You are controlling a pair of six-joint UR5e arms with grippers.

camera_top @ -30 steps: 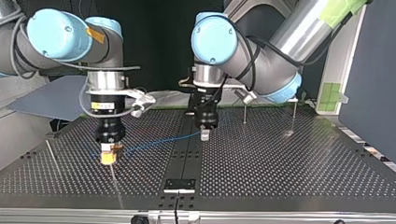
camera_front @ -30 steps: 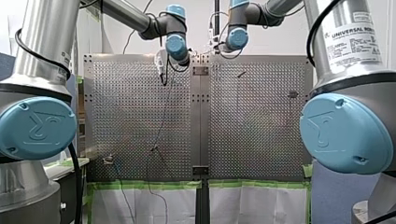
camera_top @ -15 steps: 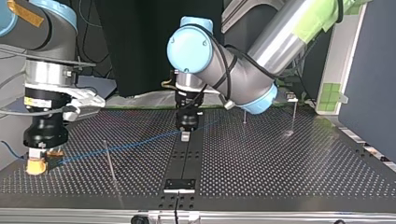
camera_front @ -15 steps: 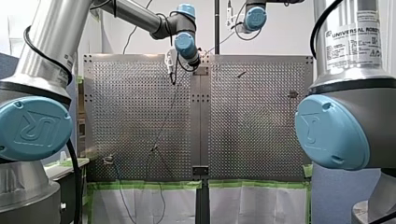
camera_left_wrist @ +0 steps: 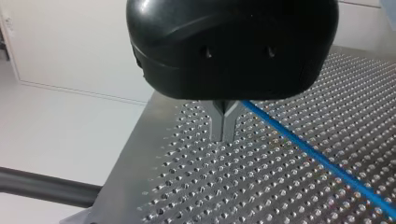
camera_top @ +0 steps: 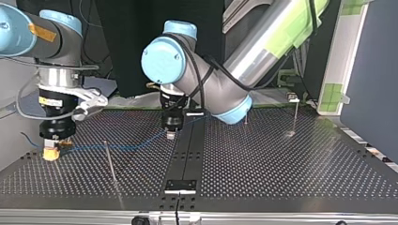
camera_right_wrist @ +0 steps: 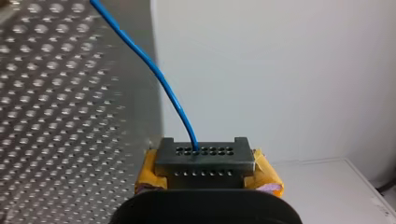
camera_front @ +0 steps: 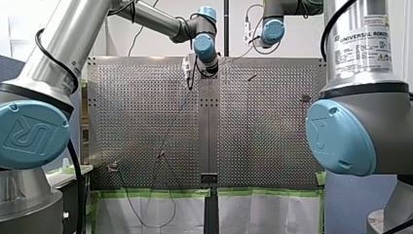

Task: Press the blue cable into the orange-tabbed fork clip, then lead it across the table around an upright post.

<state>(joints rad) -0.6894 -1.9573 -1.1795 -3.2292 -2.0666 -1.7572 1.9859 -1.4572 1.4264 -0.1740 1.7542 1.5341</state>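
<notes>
In the top view the blue cable runs low over the perforated table, from my right gripper at the left to my left gripper near the middle. It crosses a thin upright post on the way; I cannot tell on which side. My right gripper's yellow pads are shut, and the blue cable rises from between them. My left gripper is black, its metal fingers pressed together just above the table. The blue cable leaves them sideways. No orange-tabbed clip is recognisable.
Two more thin posts stand at the back right of the top view. A dark strip runs down the table's middle to a bracket. In the front view a small fixture sits near the front left edge, with dark cables hanging.
Both grippers have moved toward the top view's left with the cable. My right gripper went past the post to the table's left edge, then came down. The cable now sags a little.
</notes>
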